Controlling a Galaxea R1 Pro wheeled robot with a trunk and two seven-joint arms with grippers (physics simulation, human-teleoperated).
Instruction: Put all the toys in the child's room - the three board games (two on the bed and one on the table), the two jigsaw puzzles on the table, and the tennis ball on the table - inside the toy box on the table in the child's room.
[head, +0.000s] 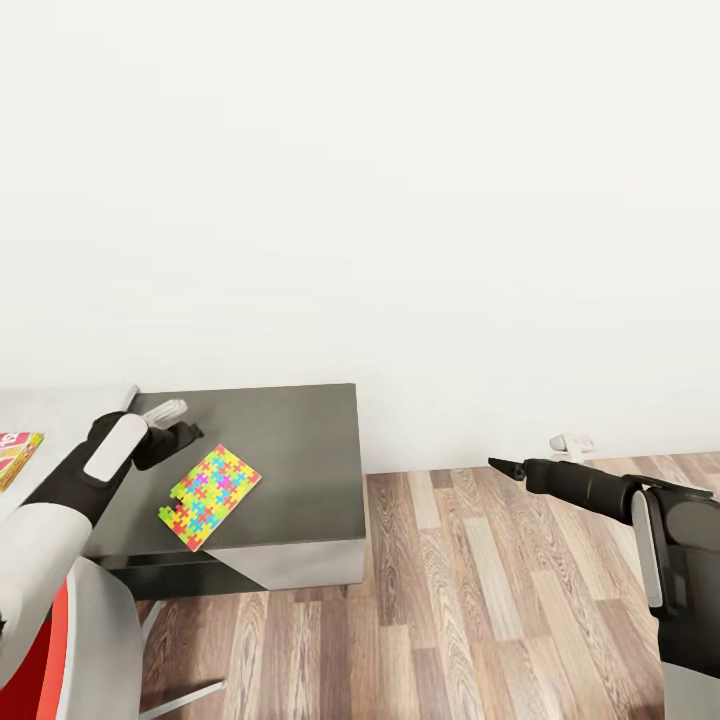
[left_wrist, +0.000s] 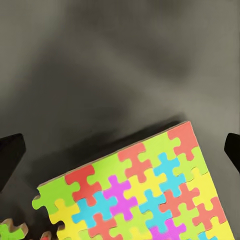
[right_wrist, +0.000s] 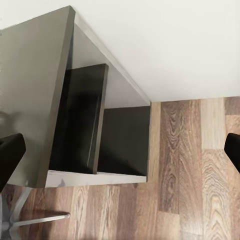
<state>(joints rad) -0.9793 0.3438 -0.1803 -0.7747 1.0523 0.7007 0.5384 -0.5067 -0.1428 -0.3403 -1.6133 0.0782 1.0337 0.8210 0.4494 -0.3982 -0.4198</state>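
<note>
Jigsaw puzzle: I saw one jigsaw puzzle (head: 210, 497) lying flat on the dark end of the surface (head: 290, 440), nearer its front edge than the wall edge, well in from the right-hand edge.
Puzzle axis: its long axis ran on a diagonal, from the near-left corner up toward the far-right; no side lay parallel to an edge of the surface.
Puzzle detail: in the left wrist view the puzzle (left_wrist: 145, 195) showed interlocking green, red, yellow, blue and pink pieces, and a couple of loose-looking pieces (left_wrist: 12, 231) sat just off one of its corners.
Left claw: my left claw (head: 180, 420) hung over the surface just beyond the puzzle's far-left side; its dark fingertips (left_wrist: 10, 157) stood spread wide apart at the two sides of the wrist view, with nothing between them. I could not tell whether it touched the surface.
Right claw: my right claw (head: 505, 466) was out over the wood-plank floor (head: 480, 600), well apart from the surface, pointing left toward it; its fingertips (right_wrist: 10, 155) also stood spread, empty.
Board game: a corner of a red and yellow board game (head: 15, 452) lay on the lighter part of the surface at the far left.
Under the surface: the right wrist view showed dark level shelves (right_wrist: 85, 120) beneath the top.
</note>
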